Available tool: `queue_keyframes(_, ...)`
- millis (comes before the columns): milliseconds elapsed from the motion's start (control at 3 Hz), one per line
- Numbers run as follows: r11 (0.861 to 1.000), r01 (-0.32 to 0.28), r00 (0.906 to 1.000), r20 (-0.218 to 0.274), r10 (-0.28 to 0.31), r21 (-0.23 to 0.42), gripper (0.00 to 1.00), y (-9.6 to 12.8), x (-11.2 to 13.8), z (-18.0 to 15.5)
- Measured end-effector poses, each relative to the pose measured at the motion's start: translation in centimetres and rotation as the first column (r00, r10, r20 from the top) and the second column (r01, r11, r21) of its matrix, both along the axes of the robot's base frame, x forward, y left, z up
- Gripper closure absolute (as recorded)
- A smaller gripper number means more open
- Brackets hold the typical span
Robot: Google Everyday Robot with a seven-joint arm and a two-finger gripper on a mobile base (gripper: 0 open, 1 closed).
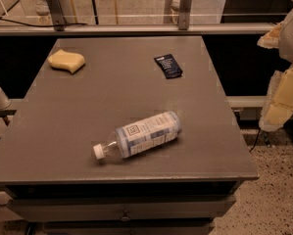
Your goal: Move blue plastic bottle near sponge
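The bottle (138, 135) lies on its side near the table's (87, 106) front edge, cap pointing left, seemingly empty; the sponge (66, 60) sits well apart at the far left corner; a dark packet (168, 65) lies far right; the gripper (279, 104) hangs off the right edge, touching nothing, fully open.

Blue plastic bottle (138, 135): clear, white cap, pale blue-and-white label with a small square logo. Lying on its side on the grey table (53, 121), near the front edge, cap pointing toward the front-left corner, base toward the right edge. Sponge (66, 60): yellow-tan foam, wavy outline, lying flat near the table's back-left corner, well apart from the bottle. Gripper (282, 99): beyond the table's right edge, touching neither.
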State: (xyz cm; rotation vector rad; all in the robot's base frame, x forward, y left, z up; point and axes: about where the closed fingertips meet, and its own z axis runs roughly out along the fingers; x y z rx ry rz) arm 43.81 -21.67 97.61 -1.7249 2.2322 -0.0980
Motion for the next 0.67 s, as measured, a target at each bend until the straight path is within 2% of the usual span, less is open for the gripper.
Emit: queue_keyframes(667, 1.0, -0.011, 0.9999, 0.005, 0.01, 0.015, 0.0, 0.24, 0.11, -0.08)
